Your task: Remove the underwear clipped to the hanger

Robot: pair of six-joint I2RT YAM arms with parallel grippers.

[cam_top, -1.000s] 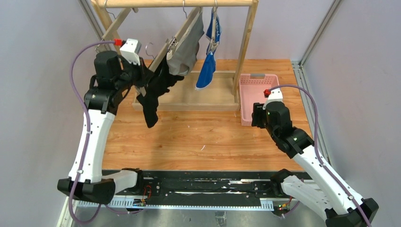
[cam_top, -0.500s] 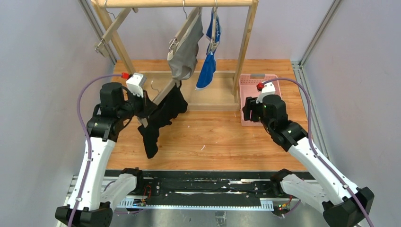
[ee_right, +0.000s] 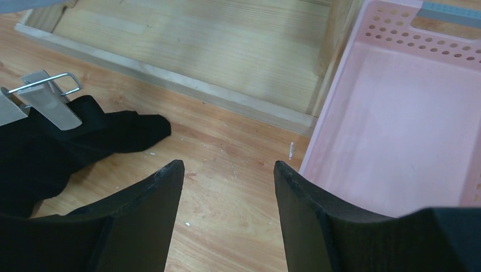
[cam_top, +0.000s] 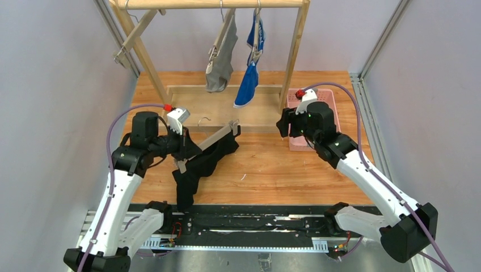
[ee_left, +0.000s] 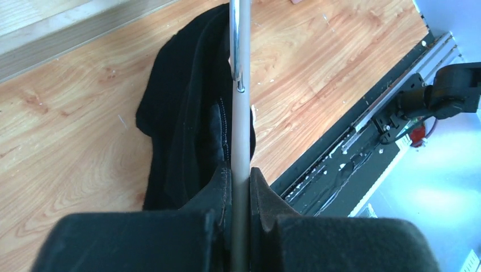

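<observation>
Clamping the hanger (cam_top: 219, 136), left hand (ee_left: 240, 173) has lowered black briefs (cam_top: 205, 161) tableward; right hand (ee_right: 228, 167) gapes.

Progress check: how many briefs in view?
3. Grey briefs and blue briefs hang on the rack; black briefs hang from the hanger in the left gripper.

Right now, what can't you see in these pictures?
- Top view: any print on the blue underwear is too small to make out.
- Top view: the right arm covers much of the pink basket.
- Left wrist view: the hanger is edge-on, hiding its clips on the black underwear.
- Right wrist view: the left edge cuts off most of the hanger.
</observation>
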